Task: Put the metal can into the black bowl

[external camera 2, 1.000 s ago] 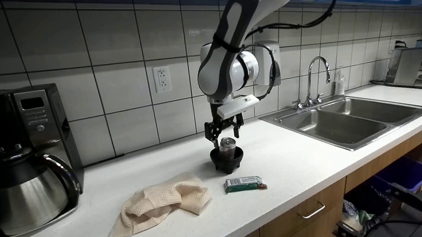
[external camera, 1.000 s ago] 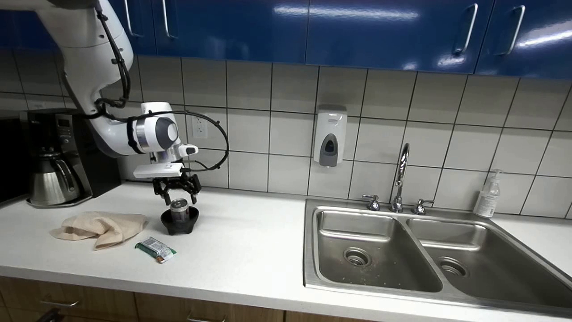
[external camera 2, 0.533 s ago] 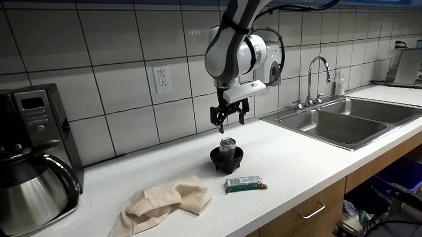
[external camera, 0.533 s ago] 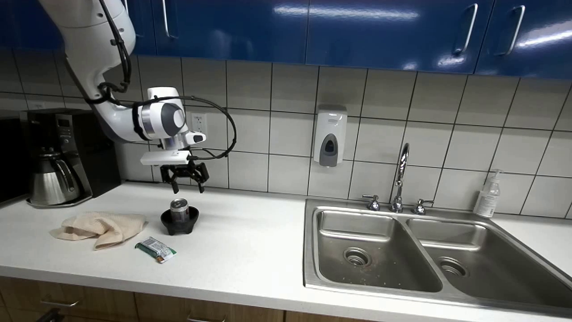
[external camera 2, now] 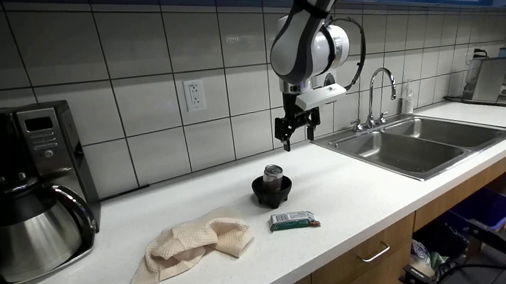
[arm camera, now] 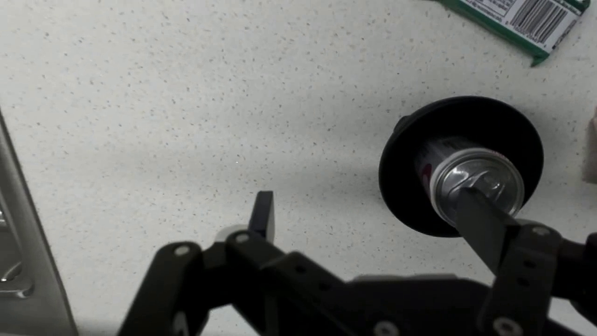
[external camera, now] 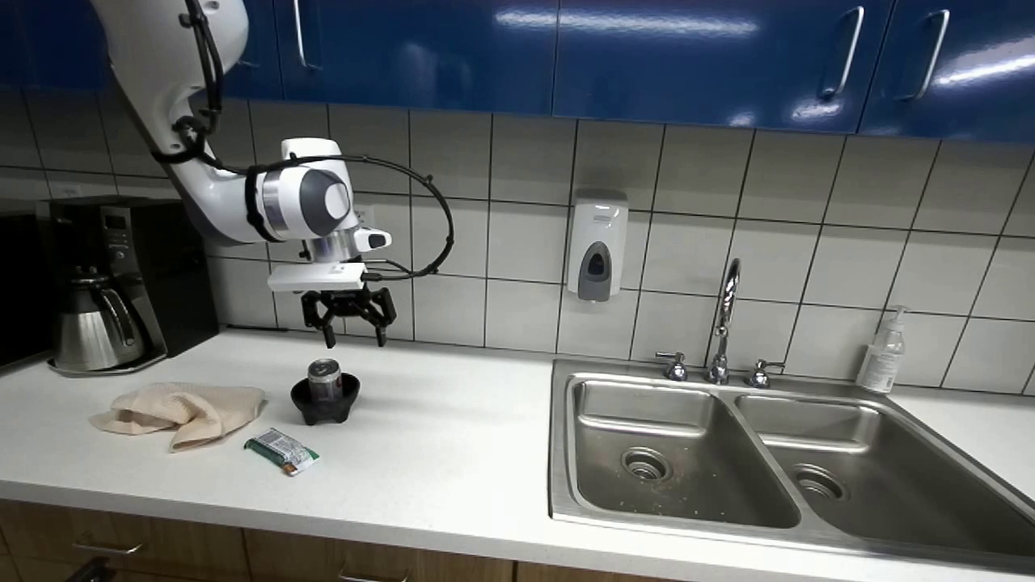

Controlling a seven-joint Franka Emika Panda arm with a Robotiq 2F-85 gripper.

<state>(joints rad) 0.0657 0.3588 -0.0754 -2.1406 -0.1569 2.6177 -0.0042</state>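
Note:
The metal can stands inside the black bowl, its upper part above the rim, nearly upright. Both also show in an exterior view, the can in the bowl. My gripper is open and empty, above and to one side of the can, touching nothing. It also hangs clear of the counter in an exterior view. In the wrist view the gripper has its fingers wide apart. One finger covers part of the can's lid. The bowl lies below on the right.
A beige cloth and a green-white wrapped bar lie near the bowl. A coffee maker with a steel carafe stands at one end. A double sink with a faucet is set in the counter.
My open gripper has risen away from the can and moved to the right in both exterior views. The can and the bowl have stayed in place.

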